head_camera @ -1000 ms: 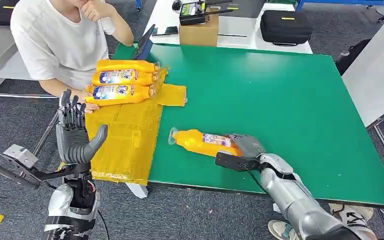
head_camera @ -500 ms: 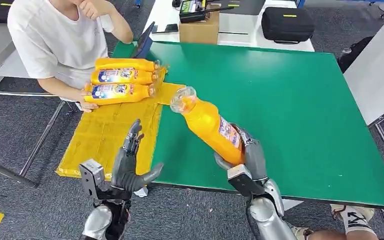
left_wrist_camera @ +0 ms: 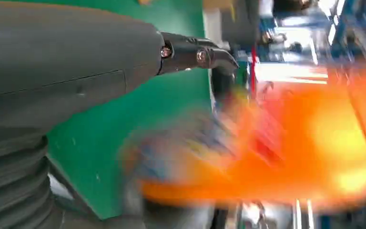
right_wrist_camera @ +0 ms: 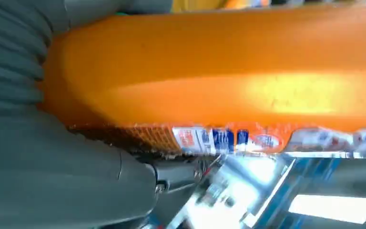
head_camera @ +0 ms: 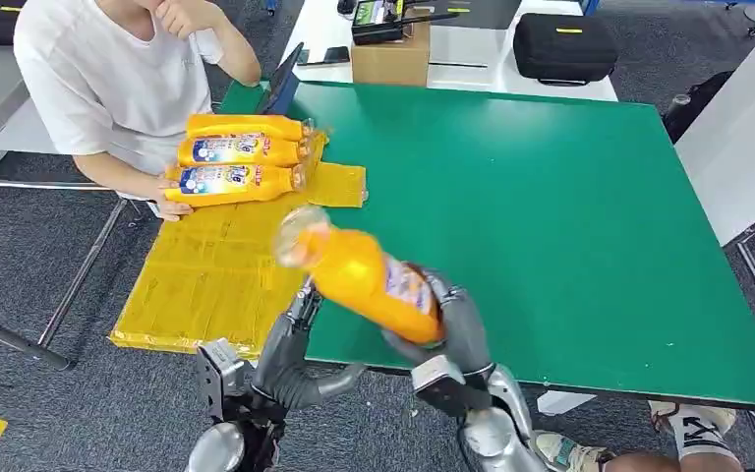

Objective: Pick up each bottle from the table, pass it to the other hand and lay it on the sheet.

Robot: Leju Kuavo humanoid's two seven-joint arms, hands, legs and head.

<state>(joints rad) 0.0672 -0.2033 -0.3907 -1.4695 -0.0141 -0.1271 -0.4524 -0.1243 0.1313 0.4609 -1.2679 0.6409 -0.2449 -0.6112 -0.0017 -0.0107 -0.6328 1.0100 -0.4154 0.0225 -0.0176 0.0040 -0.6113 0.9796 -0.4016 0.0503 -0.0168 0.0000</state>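
Motion blur smears the raised orange bottle (head_camera: pixel 369 280) in the head view, so its clear cap end is only a pale smudge and the writing on its label cannot be read. The right hand (head_camera: pixel 452 324) grips this bottle around its lower body, holding it tilted above the near edge of the green table (head_camera: pixel 570 216), cap end leaning toward the yellow sheet (head_camera: pixel 216 275). The left hand (head_camera: pixel 295 359) is just beside the bottle with fingers apart and thumb out, holding nothing; whether it touches the bottle cannot be told.

Up close, the right wrist view shows the orange body lying across the hand and a strip of label with red and blue blocks, the lettering too blurred to make out. In the left wrist view the bottle is an orange and blue blur past the dark fingertips (left_wrist_camera: pixel 209 57).

Three more bottles (head_camera: pixel 241 155) lie side by side at the far end of the sheet, their labels blue and white but illegible. A person in a white shirt (head_camera: pixel 108 79) sits behind them, head cut off by the frame, one hand resting by the nearest bottle. A cardboard box (head_camera: pixel 390 54) and a black case (head_camera: pixel 562 49) sit beyond the table.
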